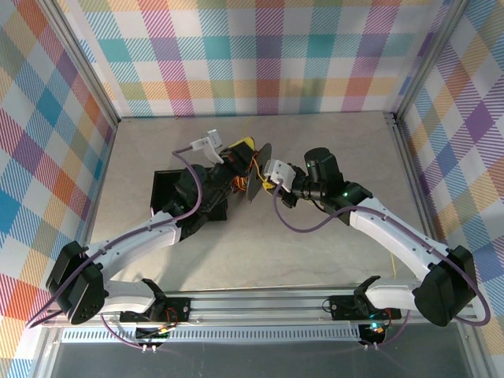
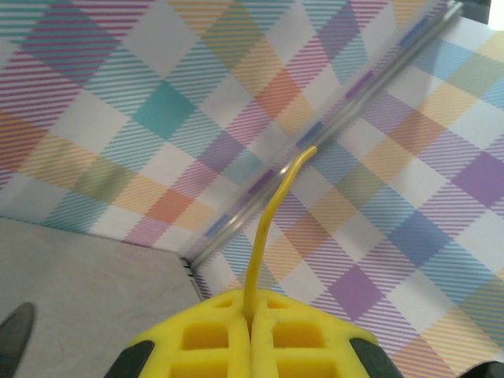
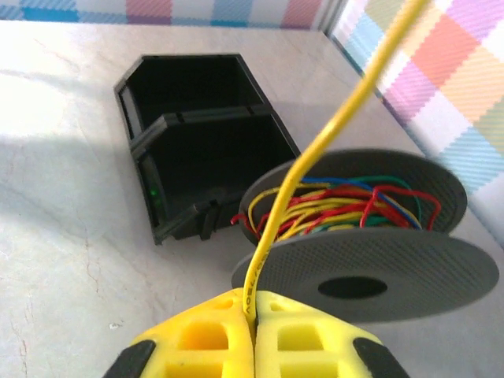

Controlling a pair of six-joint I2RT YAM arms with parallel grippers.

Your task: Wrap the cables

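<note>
The cables are thin coloured wires, red, yellow, blue and green (image 3: pixel 346 206), wound loosely on a grey spool (image 3: pixel 370 272) up in the air above the table. One yellow cable (image 3: pixel 315 161) rises from my right gripper (image 3: pixel 253 298), whose yellow fingers are shut on it just in front of the spool. My left gripper (image 2: pixel 250 305) is also shut on a yellow cable (image 2: pixel 264 232), its free end curving up in front of the checked wall. From above, the spool (image 1: pixel 258 175) sits between the left gripper (image 1: pixel 242 149) and the right gripper (image 1: pixel 271 183).
A black open bin (image 3: pixel 201 138) with two compartments lies just behind and left of the spool; from above the bin (image 1: pixel 175 191) is under the left arm. Checked walls with metal frame posts (image 2: pixel 331 134) enclose the grey table (image 1: pixel 331 260).
</note>
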